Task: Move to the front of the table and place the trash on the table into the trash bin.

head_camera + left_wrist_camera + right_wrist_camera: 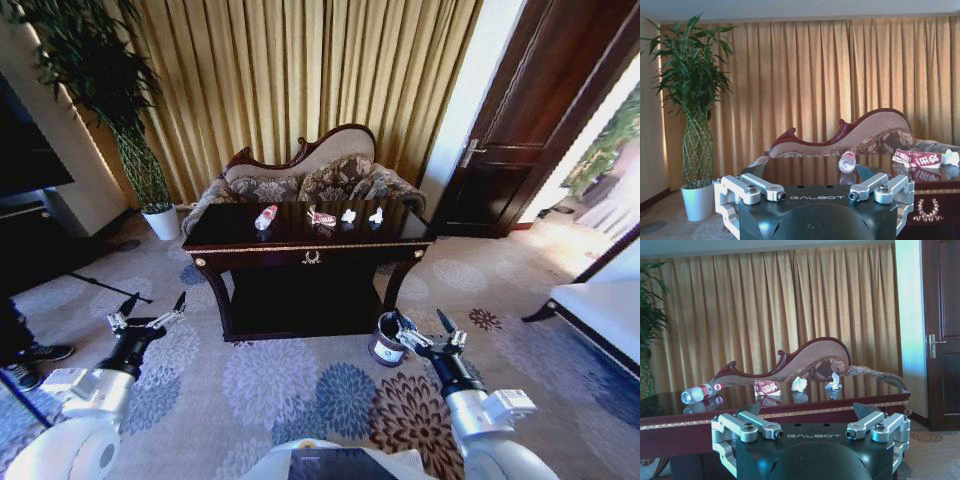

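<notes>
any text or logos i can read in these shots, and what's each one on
"GALBOT": on the black housing of the left gripper, jaws open.
"GALBOT": on the black housing of the right gripper, jaws open.
White characters on the crumpled red-silver wrapper: too blurred to read.
Red-white label on the clear plastic bottle with red cap: too small to read.
White label on the round dark-brown trash bin: unreadable.
Gold emblem on the dark wooden table: an ornament, no letters.

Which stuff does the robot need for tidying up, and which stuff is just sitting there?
For the job:
- dark glossy wooden table
- clear plastic bottle with red cap
- crumpled red-silver wrapper
- two white paper wads
- round dark-brown trash bin

Just sitting there:
- patterned sofa with dark wooden frame
- tall green plant in white pot
- gold curtains
</notes>
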